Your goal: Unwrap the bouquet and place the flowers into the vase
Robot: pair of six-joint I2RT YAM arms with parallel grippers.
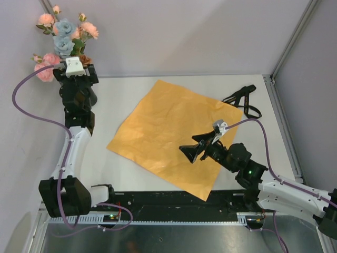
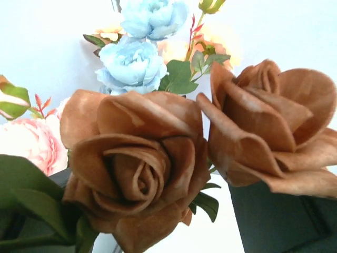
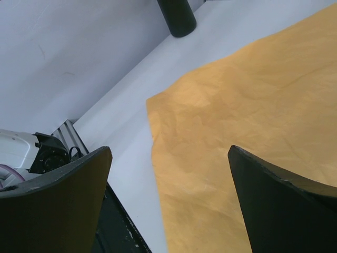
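The flowers (image 1: 64,42), pink, pale blue and brown, stand upright in the far left corner. My left gripper (image 1: 79,60) is up among their blooms. In the left wrist view two brown roses (image 2: 131,168) fill the frame. My left gripper (image 2: 150,211) is open, its dark fingers (image 2: 279,221) wide apart on either side of one rose, and a bare gap shows beside the right one. The vase (image 3: 177,16) shows as a dark cylinder in the right wrist view; my left arm hides it from above. My right gripper (image 1: 189,152) (image 3: 168,158) hangs open and empty over the orange paper (image 1: 174,132).
The unfolded orange sheet (image 3: 253,105) lies flat across the middle of the table. A black ribbon strap (image 1: 243,100) lies at the back right, beyond the sheet's corner. Walls close in behind and on the right.
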